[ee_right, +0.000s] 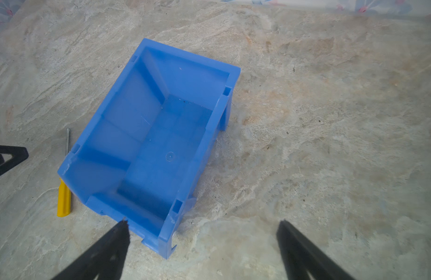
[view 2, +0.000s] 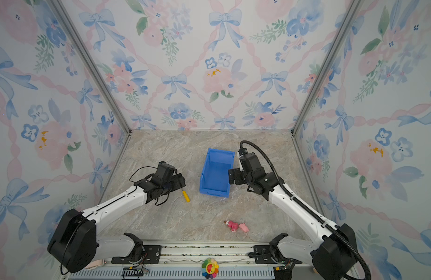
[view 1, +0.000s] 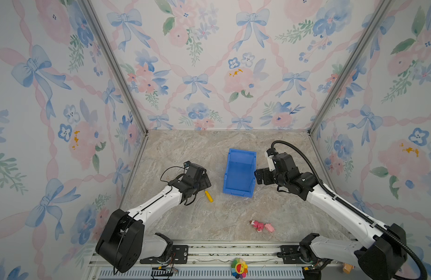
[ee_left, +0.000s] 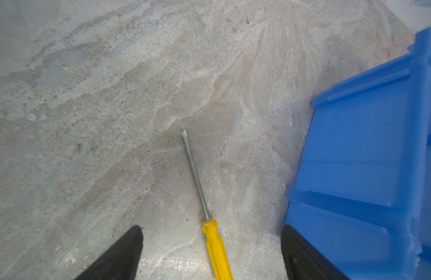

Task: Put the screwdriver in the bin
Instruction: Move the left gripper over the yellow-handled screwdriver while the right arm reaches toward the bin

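Note:
The screwdriver [view 1: 209, 196] [view 2: 186, 196] lies flat on the marble tabletop just left of the bin, yellow handle toward the front. My left gripper [view 1: 205, 183] [ee_left: 212, 230] is open and low over it. In the left wrist view the handle [ee_left: 217, 247] lies between the two black fingers, touching neither, and the thin shaft points away. The blue bin [view 1: 242, 155] [view 2: 219, 155] [ee_left: 367, 157] [ee_right: 127, 116] stands upright and empty. My right gripper [view 1: 259, 175] [ee_right: 203, 223] is open at the bin's right side, holding nothing. One of its fingertips [ee_right: 120, 230] is by the low front lip.
A pink toy figure [view 1: 261, 226] [view 2: 236, 226] lies near the front right of the table. A colourful flower toy [view 1: 239, 268] sits on the front rail. Floral walls close the table in on three sides. The bin's wall stands close beside the left gripper's finger [ee_left: 304, 257].

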`<state>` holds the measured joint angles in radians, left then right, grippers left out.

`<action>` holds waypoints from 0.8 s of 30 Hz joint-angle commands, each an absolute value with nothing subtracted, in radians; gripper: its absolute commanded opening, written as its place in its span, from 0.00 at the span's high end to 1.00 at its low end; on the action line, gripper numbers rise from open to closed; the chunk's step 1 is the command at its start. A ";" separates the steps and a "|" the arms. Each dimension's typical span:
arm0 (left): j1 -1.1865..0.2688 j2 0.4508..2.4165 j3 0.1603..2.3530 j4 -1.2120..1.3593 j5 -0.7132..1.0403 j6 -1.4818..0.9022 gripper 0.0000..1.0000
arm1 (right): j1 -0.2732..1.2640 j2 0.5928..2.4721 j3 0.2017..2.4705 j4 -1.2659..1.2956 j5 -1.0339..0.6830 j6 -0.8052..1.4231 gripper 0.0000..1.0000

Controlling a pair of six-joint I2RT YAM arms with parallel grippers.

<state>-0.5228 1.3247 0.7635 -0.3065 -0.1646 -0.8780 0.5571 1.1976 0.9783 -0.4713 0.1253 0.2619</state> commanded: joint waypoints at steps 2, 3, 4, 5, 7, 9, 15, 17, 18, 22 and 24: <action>-0.571 1.417 0.813 -0.342 -0.195 -0.928 0.13 | 0.553 1.224 1.039 -0.478 0.066 0.227 0.03; -0.586 1.440 0.821 -0.342 -0.197 -0.936 0.13 | 0.551 1.230 1.054 -0.490 0.061 0.224 0.03; -0.597 1.460 0.826 -0.342 -0.198 -0.944 0.14 | 0.551 1.231 1.069 -0.508 0.057 0.214 0.03; -0.603 1.478 0.829 -0.342 -0.199 -0.948 0.16 | 0.551 1.226 1.071 -0.512 0.055 0.207 0.03; -0.614 1.507 0.827 -0.342 -0.194 -0.964 0.18 | 0.547 1.204 1.053 -0.498 0.056 0.195 0.03; -0.632 1.525 0.826 -0.342 -0.202 -0.973 0.20 | 0.536 1.197 1.046 -0.500 0.041 0.193 0.03; -0.655 1.561 0.819 -0.379 -0.232 -0.992 0.26 | 0.524 1.186 1.039 -0.502 0.028 0.197 0.03; -0.659 1.567 0.816 -0.385 -0.240 -0.996 0.29 | 0.522 1.182 1.030 -0.487 0.027 0.205 0.03; -0.662 1.574 0.819 -0.391 -0.247 -0.998 0.30 | 0.522 1.182 1.028 -0.484 0.026 0.208 0.03; -0.676 1.610 0.831 -0.399 -0.258 -1.001 0.34 | 0.519 1.180 1.021 -0.480 0.026 0.209 0.03; -0.686 1.629 0.837 -0.399 -0.264 -1.004 0.36 | 0.512 1.170 1.013 -0.481 0.026 0.208 0.03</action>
<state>-0.6743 1.5932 0.8242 -0.3660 -0.2470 -0.9863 0.5285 1.1957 1.0283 -0.4786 0.0357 0.2089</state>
